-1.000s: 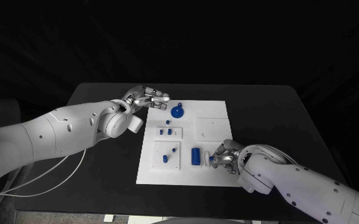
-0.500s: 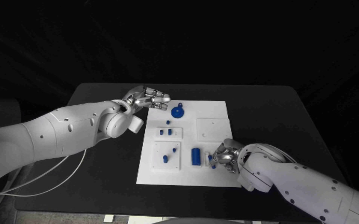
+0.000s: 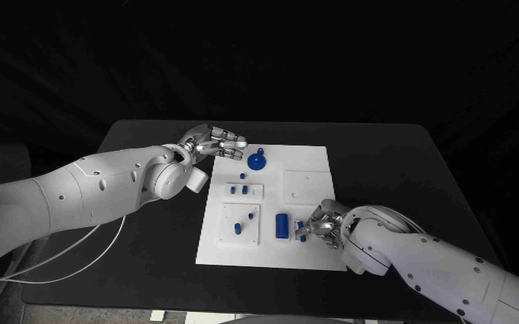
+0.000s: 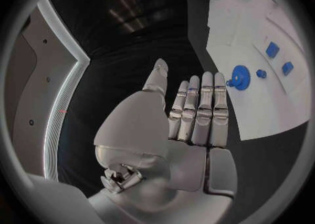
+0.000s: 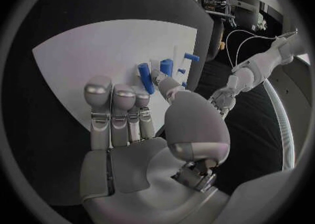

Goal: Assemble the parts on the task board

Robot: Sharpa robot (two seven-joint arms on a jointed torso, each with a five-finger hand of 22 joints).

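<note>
The white task board (image 3: pixel 308 253) lies mid-table. On it are a round blue part (image 3: pixel 256 162) at the far end, small blue pieces (image 3: pixel 239 189) on a raised plate, two blue pegs (image 3: pixel 244 223) in a second plate, and a blue cylinder (image 3: pixel 283 224). My right hand (image 3: pixel 322 228) rests over the board's near right side, just right of the cylinder. In the right wrist view my right hand (image 5: pixel 131 129) has bent fingers and holds nothing, with the thumb tip beside a blue cylinder (image 5: pixel 145 77). My left hand (image 3: pixel 214 142) hovers at the board's far left corner. My left hand (image 4: pixel 177 124) is empty, near the round part (image 4: pixel 238 77).
The black table (image 3: pixel 400 166) has bare room to the right of the board and behind it. A white cable (image 3: pixel 76 253) runs over the table's near left side under my left arm.
My right hand has edged slightly toward the blue cylinder. The left hand has stayed where it was.
</note>
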